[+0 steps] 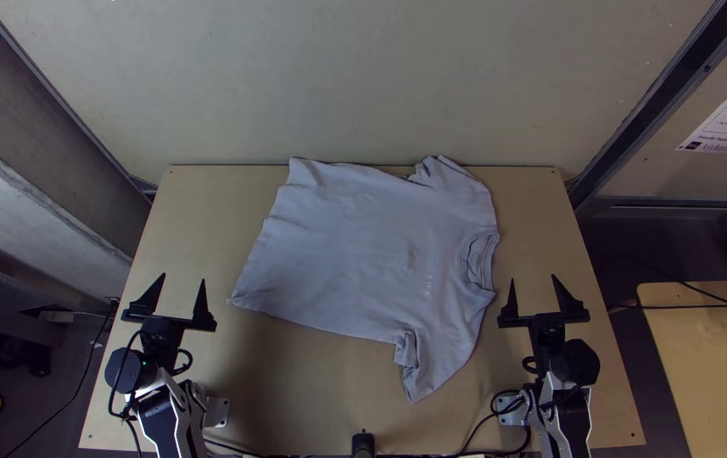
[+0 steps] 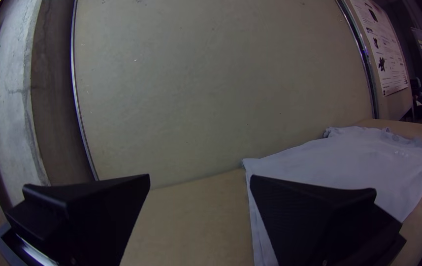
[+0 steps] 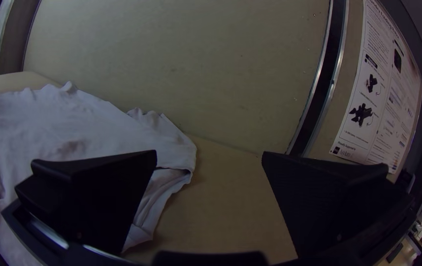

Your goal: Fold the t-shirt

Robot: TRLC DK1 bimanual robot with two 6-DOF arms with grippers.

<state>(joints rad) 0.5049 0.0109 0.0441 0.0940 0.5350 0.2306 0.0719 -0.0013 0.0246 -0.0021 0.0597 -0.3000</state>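
A pale grey t-shirt (image 1: 363, 246) lies spread and slightly wrinkled on the table, turned so its neckline faces right and its hem left. One sleeve is near the far edge, the other, rumpled, toward the near side. My left gripper (image 1: 181, 297) stands open left of the hem, apart from the cloth. My right gripper (image 1: 536, 297) is open to the right of the neckline, holding nothing. In the left wrist view the left gripper (image 2: 200, 180) has the shirt (image 2: 339, 162) beyond one finger. In the right wrist view the right gripper (image 3: 210, 155) is beside the shirt (image 3: 92, 128).
The light wooden table (image 1: 295, 382) shows bare wood along its near side and at both sides of the shirt. A wall panel (image 1: 363, 85) rises behind its far edge. Black cables (image 1: 482, 424) run near the right arm's base, and a black post (image 1: 363, 444) stands at the near edge.
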